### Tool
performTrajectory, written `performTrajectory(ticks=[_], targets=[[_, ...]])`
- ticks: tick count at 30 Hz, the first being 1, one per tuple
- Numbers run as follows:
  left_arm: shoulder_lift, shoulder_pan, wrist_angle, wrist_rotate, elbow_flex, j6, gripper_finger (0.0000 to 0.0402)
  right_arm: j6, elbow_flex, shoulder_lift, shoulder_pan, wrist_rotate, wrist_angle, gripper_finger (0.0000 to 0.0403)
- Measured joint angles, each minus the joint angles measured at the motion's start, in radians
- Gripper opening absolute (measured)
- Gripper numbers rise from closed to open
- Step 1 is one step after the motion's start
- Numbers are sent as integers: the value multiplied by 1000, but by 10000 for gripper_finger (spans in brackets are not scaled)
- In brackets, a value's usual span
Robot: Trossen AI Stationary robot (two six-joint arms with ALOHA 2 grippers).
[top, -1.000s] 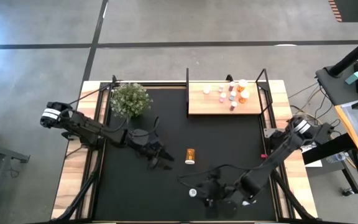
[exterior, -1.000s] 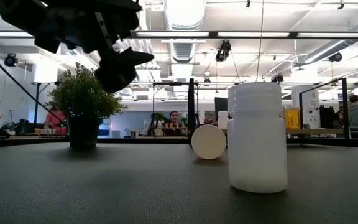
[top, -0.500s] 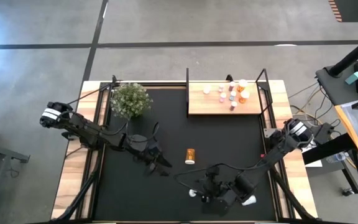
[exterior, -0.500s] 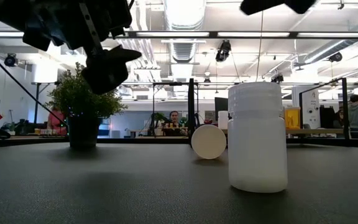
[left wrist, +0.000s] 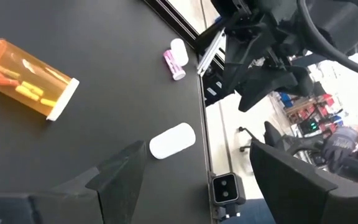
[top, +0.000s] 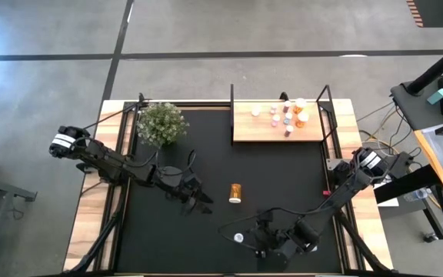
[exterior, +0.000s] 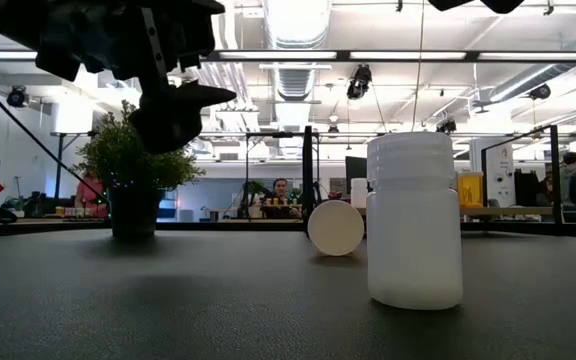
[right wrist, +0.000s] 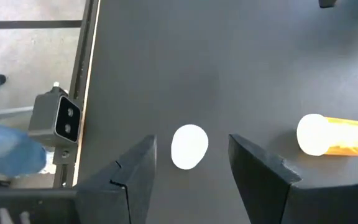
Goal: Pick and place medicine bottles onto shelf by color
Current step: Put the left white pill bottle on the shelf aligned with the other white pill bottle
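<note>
- The white bottle (top: 238, 238) stands upright on the black table mat (top: 275, 177) near the front edge, at about 6 o'clock from the mat's centre; in the low view (exterior: 414, 221) it rises close to the camera, cap on top.
- The right gripper (top: 261, 238) hangs just beside that bottle, on its 3 o'clock side in the high view. In the right wrist view its two dark fingers (right wrist: 132, 180) are spread, and the white bottle (right wrist: 189, 147) shows from above between them, apart from both. Nothing is pinched.
- The orange bottle (top: 235, 192) lies on its side near the mat's middle, at about 12 o'clock from the white bottle, well apart from it. Its white cap (exterior: 335, 228) faces the low camera as a round disc.
- The left gripper (top: 200, 201) hovers above the mat at about 9 o'clock from the orange bottle, near but not touching it. In the left wrist view its fingers (left wrist: 120, 180) stand wide and hold nothing; the orange bottle (left wrist: 27, 78), pills visible inside, lies beyond them.
- That same wrist view shows a small pink bottle (left wrist: 175, 60) lying by the mat's edge.
- The shelf (top: 279, 123) sits at the mat's far edge, around 1 o'clock from its centre. A cluster of bottles (top: 289, 115) in pink, white and orange stands on its right half.
- A potted plant (top: 160, 123) stands at the far left, about 11 o'clock.
</note>
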Motion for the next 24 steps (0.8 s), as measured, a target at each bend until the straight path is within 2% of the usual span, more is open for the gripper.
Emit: performTrajectory(ticks=[6, 18, 24], targets=[[0, -1, 0, 0, 0, -6, 272, -11, -20, 0, 0, -19, 3, 194], [0, -1, 0, -27, 0, -6, 272, -25, -91, 0, -19, -17, 83, 245], [3, -1, -3, -29, 0, -6, 272, -43, -179, 0, -33, -17, 283, 240]])
